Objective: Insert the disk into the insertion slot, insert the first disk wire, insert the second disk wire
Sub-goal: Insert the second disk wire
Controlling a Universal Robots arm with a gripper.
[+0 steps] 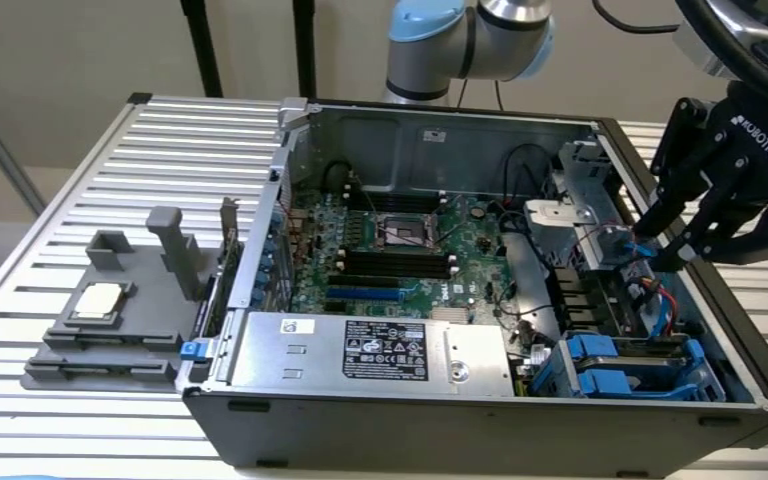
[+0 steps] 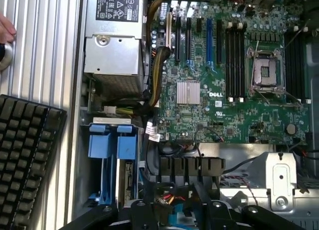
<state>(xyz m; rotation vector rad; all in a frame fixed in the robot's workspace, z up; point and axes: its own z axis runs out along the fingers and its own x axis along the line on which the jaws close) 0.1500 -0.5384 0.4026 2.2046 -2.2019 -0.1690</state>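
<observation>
Wires [image 1: 660, 300] crowd the insertion slot [image 1: 631, 365] (cage [image 1: 582, 175] beside)

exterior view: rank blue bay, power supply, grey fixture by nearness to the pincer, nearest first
1. blue bay, in the case corner on the exterior view's right, near the pincer
2. power supply, along the case's front wall, mid-view
3. grey fixture, outside the case on the exterior view's left

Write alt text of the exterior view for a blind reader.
A black robot gripper, fingers open, reaches into an open computer case at the exterior view's right, near the blue-railed drive bay. The case lies on a slatted metal table.
</observation>
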